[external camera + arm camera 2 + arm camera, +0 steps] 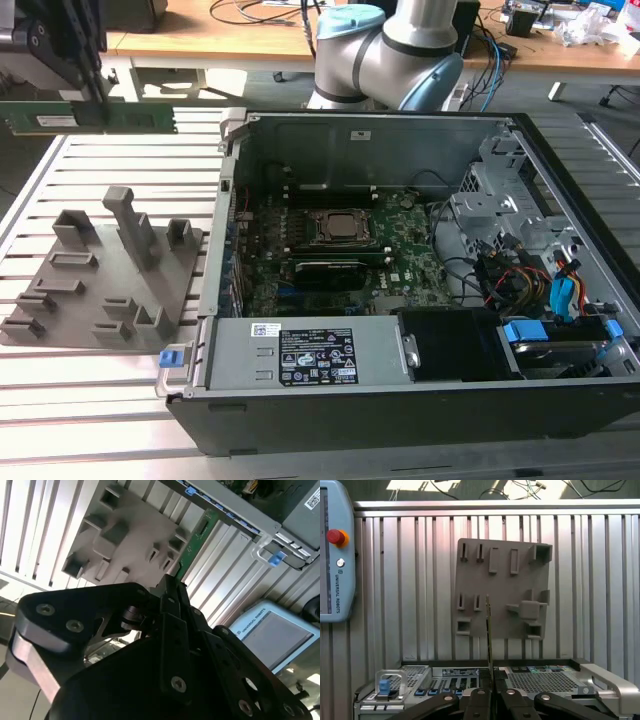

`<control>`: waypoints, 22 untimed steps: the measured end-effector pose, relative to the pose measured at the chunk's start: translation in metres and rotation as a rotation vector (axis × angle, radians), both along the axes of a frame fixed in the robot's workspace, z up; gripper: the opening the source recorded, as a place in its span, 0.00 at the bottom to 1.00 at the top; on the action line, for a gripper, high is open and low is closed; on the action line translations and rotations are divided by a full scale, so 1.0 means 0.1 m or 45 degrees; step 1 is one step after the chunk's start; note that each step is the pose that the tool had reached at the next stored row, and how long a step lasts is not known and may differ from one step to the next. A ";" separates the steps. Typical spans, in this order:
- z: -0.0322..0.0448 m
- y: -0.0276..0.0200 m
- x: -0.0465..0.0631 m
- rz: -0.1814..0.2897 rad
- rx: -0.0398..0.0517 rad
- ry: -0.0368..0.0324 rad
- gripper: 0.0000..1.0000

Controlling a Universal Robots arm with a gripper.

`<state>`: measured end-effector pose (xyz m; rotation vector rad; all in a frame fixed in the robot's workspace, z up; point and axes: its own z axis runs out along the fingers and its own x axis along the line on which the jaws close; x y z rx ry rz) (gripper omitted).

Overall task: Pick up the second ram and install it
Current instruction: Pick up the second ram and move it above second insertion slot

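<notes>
The second ram (60,118) is a long green stick held level in the air, high above the slatted table at the exterior view's left. My gripper (92,92) is shut on its upper edge. In the first wrist view the ram (489,630) shows edge-on, rising from between my fingers (479,700), with the grey holder tray (505,590) behind it. In the second wrist view the ram (196,542) juts out past the gripper (172,587). The open computer case (400,380) with its green motherboard (330,250) lies to the exterior view's right of the ram.
The grey holder tray (100,270) sits on the slatted table below the gripper, left of the case. A teach pendant (335,555) lies on the table at the first wrist view's left. The arm's base (390,50) stands behind the case. Drive bays and cables (540,290) fill the case's right end.
</notes>
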<state>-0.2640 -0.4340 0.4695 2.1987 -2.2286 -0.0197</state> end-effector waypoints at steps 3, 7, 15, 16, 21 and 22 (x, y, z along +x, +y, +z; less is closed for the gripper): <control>-0.035 0.038 0.11 0.010 -0.006 0.0002 0.14; -0.081 0.082 0.23 0.022 -0.017 0.0004 0.14; -0.311 0.275 0.69 0.066 -0.049 0.0007 0.14; -0.321 0.285 0.73 0.070 -0.049 0.0007 0.14; -0.348 0.303 0.98 0.071 -0.049 0.0022 0.14; -0.351 0.304 1.03 0.071 -0.050 0.0023 0.14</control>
